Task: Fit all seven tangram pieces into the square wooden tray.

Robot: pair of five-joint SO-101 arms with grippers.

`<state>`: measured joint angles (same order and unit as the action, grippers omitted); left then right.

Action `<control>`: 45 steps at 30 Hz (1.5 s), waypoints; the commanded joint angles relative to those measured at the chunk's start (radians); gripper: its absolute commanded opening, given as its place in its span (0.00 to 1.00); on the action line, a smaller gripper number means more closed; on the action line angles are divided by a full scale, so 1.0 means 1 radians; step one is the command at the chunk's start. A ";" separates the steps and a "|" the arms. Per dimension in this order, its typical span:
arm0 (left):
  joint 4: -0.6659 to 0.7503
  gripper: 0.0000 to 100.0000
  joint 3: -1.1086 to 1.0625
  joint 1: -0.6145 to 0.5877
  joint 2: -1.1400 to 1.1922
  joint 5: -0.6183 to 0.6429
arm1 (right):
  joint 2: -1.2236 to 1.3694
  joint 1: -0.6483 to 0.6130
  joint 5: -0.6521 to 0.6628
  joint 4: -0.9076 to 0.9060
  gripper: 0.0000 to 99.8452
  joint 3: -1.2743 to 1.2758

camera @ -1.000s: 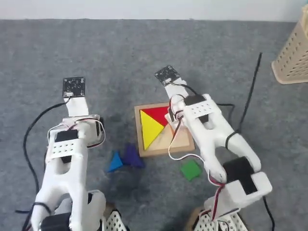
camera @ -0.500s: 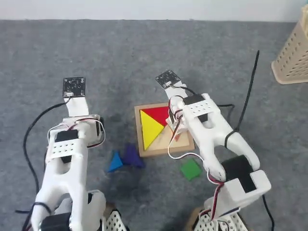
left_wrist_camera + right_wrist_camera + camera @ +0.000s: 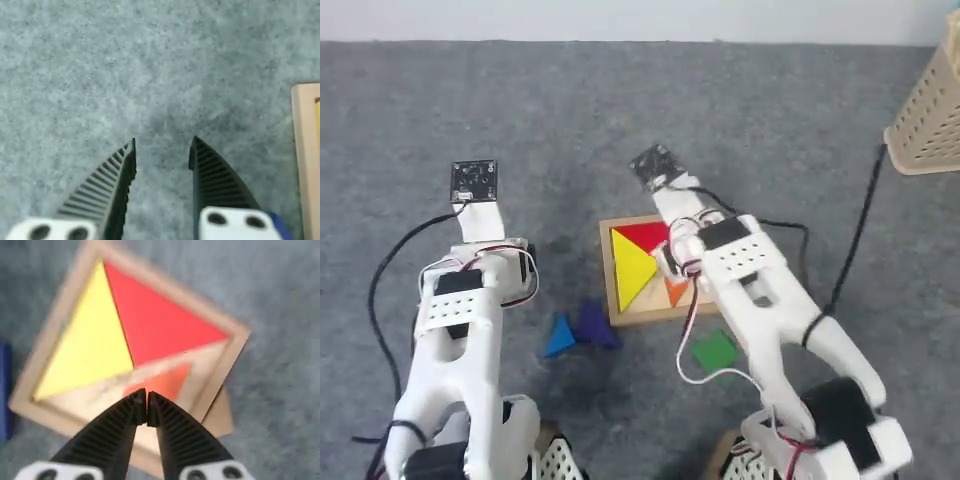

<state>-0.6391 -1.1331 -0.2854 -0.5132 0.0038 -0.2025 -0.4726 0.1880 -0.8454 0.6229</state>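
Right wrist view: right hand (image 3: 146, 396) is clenched, fingertips together, nothing visible between them. It hangs over the tray (image 3: 62, 315). The tips sit above the edge of the orange piece (image 3: 162, 382), which lies flat on the tray floor. Beyond the tips, the yellow triangle (image 3: 85, 352) and red triangle (image 3: 155, 322) lie flat in the tray. They share one edge, and each sits against the rim. The orange piece is close beside both.

Left wrist view: left hand (image 3: 163, 145) is released, fingers well apart, nothing between them. It hangs above bare desk (image 3: 150, 60). The tray rim is off to one side of the hand, clear of the fingers.

High view: the tray (image 3: 606, 262) is under the front end of the right arm (image 3: 750, 280). Yellow triangle (image 3: 632, 268), red triangle (image 3: 642, 237) and orange piece (image 3: 677, 290) are in it, the orange one nearest the hand. The green square (image 3: 716, 351) is on the desk outside the tray, behind the right hand and just beside the arm. The blue piece (image 3: 559, 336) and purple piece (image 3: 593, 322) touch each other on the desk between the two arms. The purple one is nearer the tray, just off its corner. The left arm (image 3: 460, 320) is apart from the tray. A beige basket (image 3: 925, 110) stands well ahead of the right hand, off to the side.
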 commanded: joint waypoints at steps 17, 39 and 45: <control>0.021 0.16 0.005 -0.002 -0.040 -0.014 | 0.216 0.019 0.074 -0.056 0.01 -0.086; 0.041 0.16 0.002 -0.002 -0.034 -0.014 | 0.068 -0.229 0.032 -0.013 0.01 0.058; 0.041 0.16 -0.002 0.018 -0.034 -0.014 | 0.038 -0.232 0.029 -0.024 0.01 0.034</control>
<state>-0.6191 -1.1362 -0.2777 -0.5132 0.0038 -0.0829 -0.7227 0.2478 -0.8730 0.6859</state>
